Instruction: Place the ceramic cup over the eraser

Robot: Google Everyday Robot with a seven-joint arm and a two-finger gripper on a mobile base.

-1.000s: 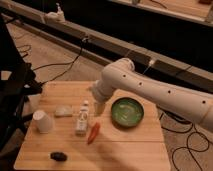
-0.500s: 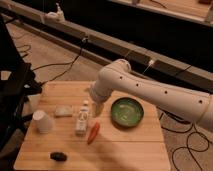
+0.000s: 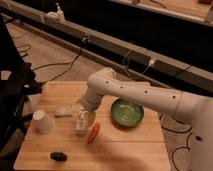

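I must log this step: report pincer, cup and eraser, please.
Pincer well above table by white bottle, mid-table. Ceramic cup stands left, not held. Eraser uncovered, near front edge. Nothing between them.

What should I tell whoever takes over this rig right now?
Gripper: well above the middle of the table, right by the white bottle, well to the right of the cup.
Ceramic cup: stands on the table's left side, nothing touching it.
Eraser: lies near the front edge, in front of the cup and apart from it, uncovered.
Done: nothing yet; the cup has not been picked up.
Left: move to the cup, grasp it, carry it to the eraser and set it down over it.
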